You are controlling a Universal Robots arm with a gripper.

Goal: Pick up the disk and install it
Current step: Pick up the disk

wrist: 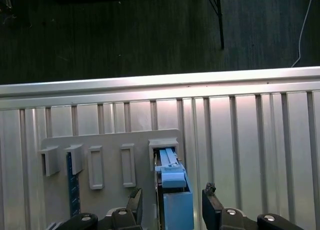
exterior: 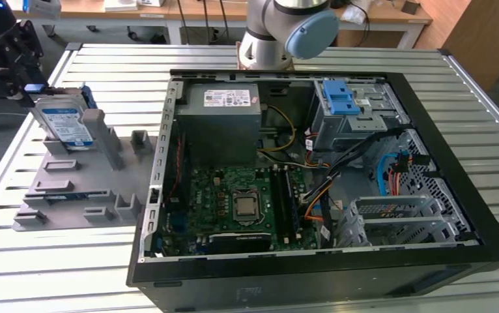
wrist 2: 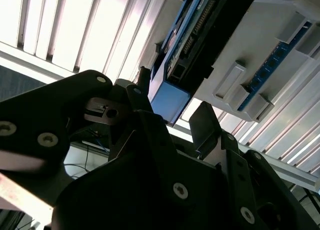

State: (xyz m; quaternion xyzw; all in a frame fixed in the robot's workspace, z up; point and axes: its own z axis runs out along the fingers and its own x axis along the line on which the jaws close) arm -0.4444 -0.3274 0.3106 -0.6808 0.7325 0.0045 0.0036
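First wrist view: disk stands on edge in the grey rack's end slot, with the gripper jaws apart on either side, not touching it. Rack sits just beside the open PC case.

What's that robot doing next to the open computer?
The robot arm's gripper is open, with one finger on each side of the disk, but it isn't squeezing it. The disk stands on edge in a grey holder on the slatted table, beside the open computer case. It has not been picked up yet.
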